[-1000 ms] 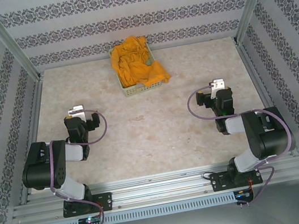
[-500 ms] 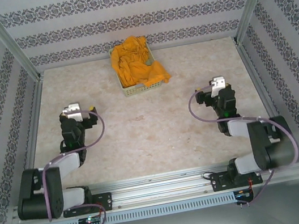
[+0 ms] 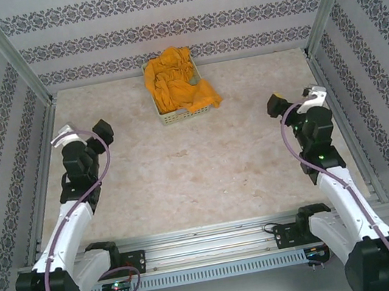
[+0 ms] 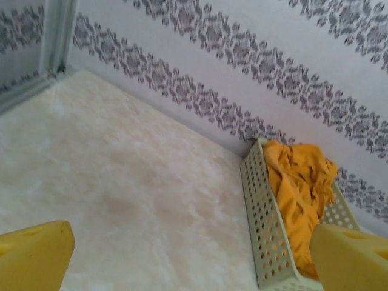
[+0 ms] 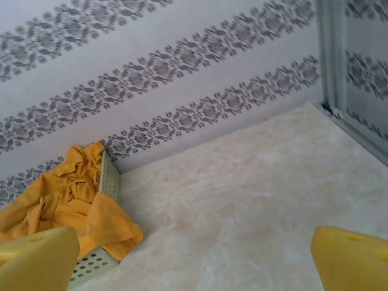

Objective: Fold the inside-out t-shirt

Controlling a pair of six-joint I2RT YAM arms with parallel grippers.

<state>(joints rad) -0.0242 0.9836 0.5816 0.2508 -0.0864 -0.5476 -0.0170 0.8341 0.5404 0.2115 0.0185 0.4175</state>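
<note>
- Both arms are being seen stretched far out from their bases compared with a second ago: the left arm (image 3: 66,227) is now reaching along the left wall and the right arm (image 3: 339,181) along the right wall, and their grippers are being carried wider apart.
- Patterned walls (image 3: 173,15) are being shown closing in the workspace on three sides.
- A pale marbled table (image 3: 201,182) is being flanked by the two arms, which are bolted at its near edge.
- A pale green lattice basket (image 3: 186,115) is being kept at the far edge of the table, just beside the back wall and a little left of centre; it is also being caught in the left wrist view (image 4: 264,230) and the right wrist view (image 5: 109,173).
- The inside-out t-shirt (image 3: 173,82) is being held crumpled in that basket, heaped above the rim (image 4: 297,188), with one fold being draped over the near right corner down to the table (image 5: 112,227). Its print cannot be made out.
- The left gripper (image 3: 84,132) is being held with its jaws wide apart over bare table (image 4: 193,257), well away from the basket, with the yellow pads (image 4: 33,254) touching nothing.
- The right gripper (image 3: 295,101) is likewise being held fully spread (image 5: 194,259), well apart from the shirt.
</note>
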